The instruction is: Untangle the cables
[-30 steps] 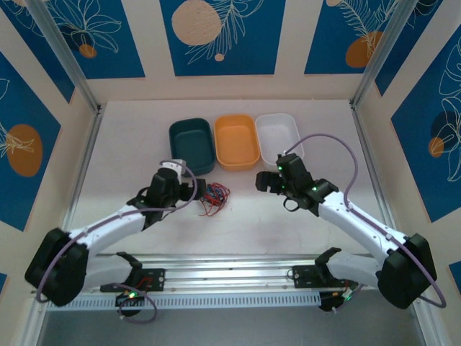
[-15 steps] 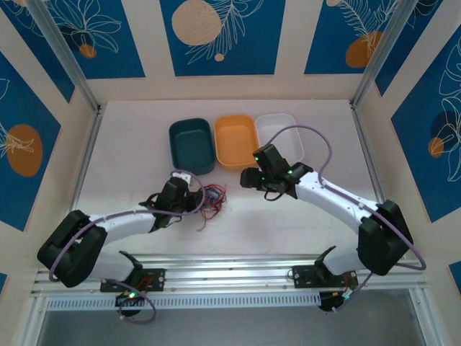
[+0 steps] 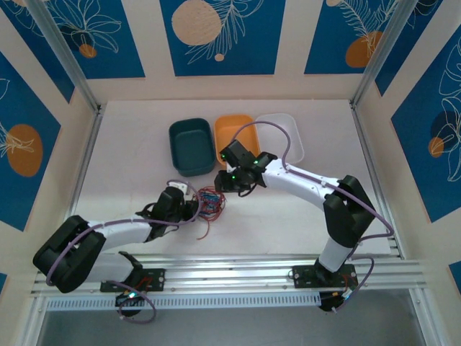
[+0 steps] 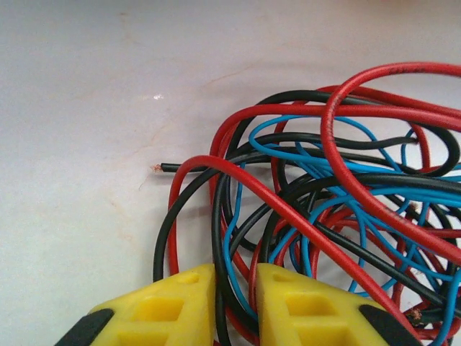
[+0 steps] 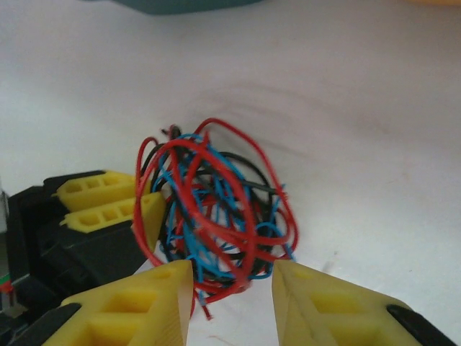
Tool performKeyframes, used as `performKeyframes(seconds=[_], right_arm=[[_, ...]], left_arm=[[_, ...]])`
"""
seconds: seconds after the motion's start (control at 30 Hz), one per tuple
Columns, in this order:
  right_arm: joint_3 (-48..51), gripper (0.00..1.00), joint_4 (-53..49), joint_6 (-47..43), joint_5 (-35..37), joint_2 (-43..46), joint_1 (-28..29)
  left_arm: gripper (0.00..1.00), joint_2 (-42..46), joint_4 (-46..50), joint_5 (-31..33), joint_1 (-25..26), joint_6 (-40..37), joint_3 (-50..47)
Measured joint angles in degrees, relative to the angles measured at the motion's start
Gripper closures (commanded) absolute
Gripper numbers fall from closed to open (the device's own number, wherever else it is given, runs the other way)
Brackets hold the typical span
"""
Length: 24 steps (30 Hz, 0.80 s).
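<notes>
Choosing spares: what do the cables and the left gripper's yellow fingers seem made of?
The cables: likely wire in glossy plastic insulation; one black end shows a bare coppery tip. The left fingers: matte yellow plastic, perhaps moulded, with recessed pockets.

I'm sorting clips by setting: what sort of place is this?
Probably a robot test cell, not a home: two arms bolted to a metal rail, a white table boxed in by printed panels, and three bins near a cable tangle.
</notes>
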State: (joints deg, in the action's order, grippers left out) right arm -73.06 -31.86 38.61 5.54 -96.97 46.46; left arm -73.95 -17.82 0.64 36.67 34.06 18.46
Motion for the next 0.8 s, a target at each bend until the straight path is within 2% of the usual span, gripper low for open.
performKeyframes(seconds=[0.2, 0.5, 0.57, 0.63, 0.73, 0.8], right_arm=[[-1.44, 0.65, -1.38, 0.48, 0.44, -1.09, 1.55], [-2.1, 0.67, -2.01, 1.77, 2.19, -3.85, 0.48], [-2.1, 0.74, -1.99, 1.95, 2.16, -4.15, 0.37], [-2.16, 0.87, -2.03, 2.29, 2.19, -4.7, 0.31], [-2.23, 1.0, -2.14, 2.49, 2.38, -5.07, 0.31], [-2.38, 1.0, -2.38, 2.19, 2.86, -5.05, 0.35]], left_arm=[[0.84, 0.0, -0.22, 0.0, 0.0, 0.17, 0.0], [0.86, -0.42, -0.35, 0.02, 0.0, 0.22, 0.0], [0.86, -0.9, -0.68, 0.02, 0.0, 0.46, 0.0], [0.86, -1.44, -1.09, 0.02, 0.0, 0.63, 0.0], [0.87, -1.66, -1.46, 0.02, 0.0, 1.09, 0.0], [0.88, -1.66, -1.66, 0.02, 0.0, 1.53, 0.0]])
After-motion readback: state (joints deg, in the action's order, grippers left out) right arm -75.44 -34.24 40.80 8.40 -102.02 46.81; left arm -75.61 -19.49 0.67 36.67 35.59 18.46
